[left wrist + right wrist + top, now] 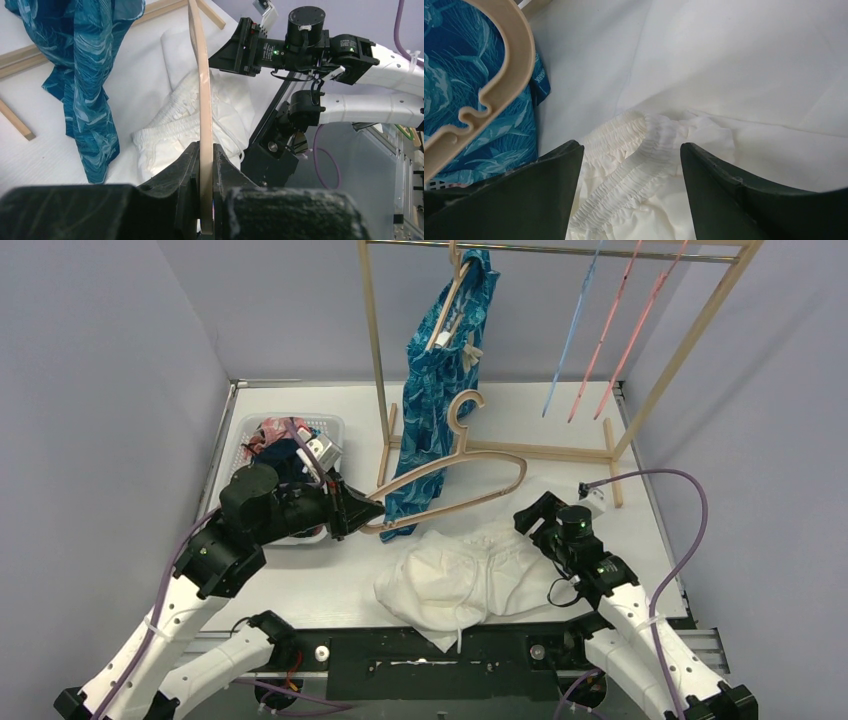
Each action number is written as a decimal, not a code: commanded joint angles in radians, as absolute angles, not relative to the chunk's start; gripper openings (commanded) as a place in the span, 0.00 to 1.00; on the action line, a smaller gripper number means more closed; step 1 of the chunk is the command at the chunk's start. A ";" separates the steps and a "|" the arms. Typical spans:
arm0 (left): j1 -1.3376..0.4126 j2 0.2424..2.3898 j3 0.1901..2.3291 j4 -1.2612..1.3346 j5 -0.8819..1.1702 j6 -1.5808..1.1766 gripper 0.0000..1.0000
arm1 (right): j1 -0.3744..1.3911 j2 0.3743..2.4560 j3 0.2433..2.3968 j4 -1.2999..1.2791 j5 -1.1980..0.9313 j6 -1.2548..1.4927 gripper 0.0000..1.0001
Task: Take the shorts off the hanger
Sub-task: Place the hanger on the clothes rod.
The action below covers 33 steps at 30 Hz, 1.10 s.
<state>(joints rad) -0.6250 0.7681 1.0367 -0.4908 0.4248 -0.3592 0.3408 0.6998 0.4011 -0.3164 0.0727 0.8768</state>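
The white drawstring shorts (455, 580) lie crumpled on the table near the front edge. My left gripper (352, 516) is shut on one end of a bare beige plastic hanger (450, 472) and holds it above the table, just behind the white shorts. The left wrist view shows the hanger (202, 95) pinched between the jaws (204, 156). My right gripper (530, 518) is open just over the white shorts' elastic waistband (639, 160), which lies between its jaws (631, 150). The blue leaf-pattern shorts (440, 390) hang from another beige plastic hanger on the rack.
A wooden clothes rack (380, 360) stands at the back, with blue and pink hangers (610, 330) on its right side. A white basket (330, 430) at the back left holds several other shorts. Grey walls close in both sides.
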 commanded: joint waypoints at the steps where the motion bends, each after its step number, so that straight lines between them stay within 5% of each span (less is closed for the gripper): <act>1: -0.624 0.783 1.073 -0.336 0.391 -0.362 0.00 | 0.339 0.681 0.453 -0.305 0.132 0.907 0.73; 11: -0.706 0.965 1.215 -0.226 0.233 -0.290 0.00 | 0.338 0.639 0.462 -0.342 0.184 0.957 0.75; 21: -1.032 1.059 1.299 -0.088 -0.331 -0.066 0.00 | 0.338 0.520 0.392 -0.324 0.152 0.892 0.76; 33: -1.115 1.256 1.398 0.254 -0.500 0.095 0.00 | 0.338 0.347 0.392 -0.429 0.155 0.845 0.87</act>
<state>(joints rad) -1.1046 1.2217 1.3071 0.0395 -0.4217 0.0490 0.3408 0.3992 0.3851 -0.4221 0.1463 0.8482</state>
